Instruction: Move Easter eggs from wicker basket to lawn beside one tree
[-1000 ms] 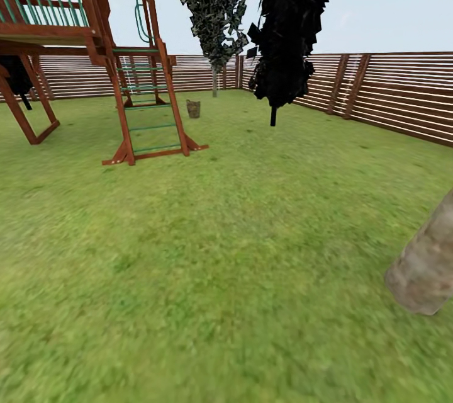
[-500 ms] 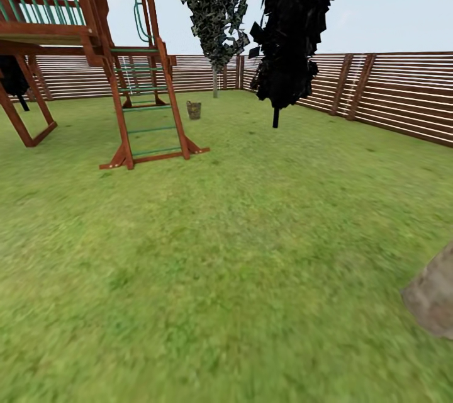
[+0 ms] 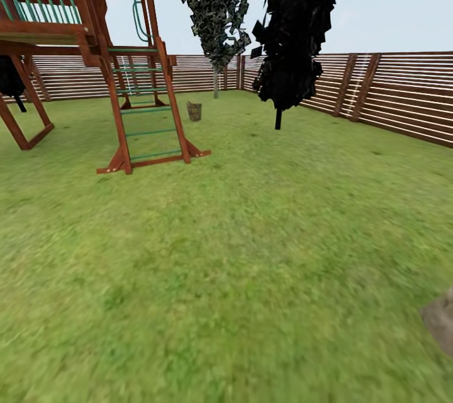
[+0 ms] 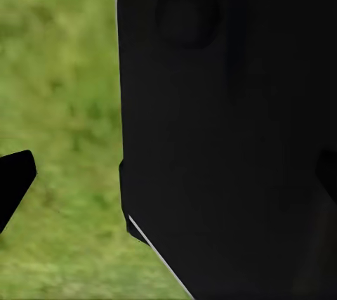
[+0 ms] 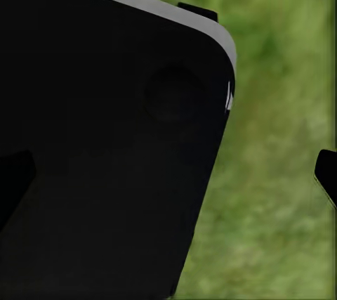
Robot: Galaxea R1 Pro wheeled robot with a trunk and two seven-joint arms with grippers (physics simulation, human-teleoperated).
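Lawn (image 3: 251, 252) wide, mottled green; slatted fence (image 3: 402, 94) behind; basket (image 3: 194, 111) far.

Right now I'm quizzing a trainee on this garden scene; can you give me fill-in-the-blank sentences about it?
1. The basket stands on the ____.
2. The basket is just right of the wooden play frame's ____.
3. The tree with the thin black trunk stands to the ____ of the basket.
4. The garden is enclosed by a wooden ____.

Missing: lawn; ladder; right; fence
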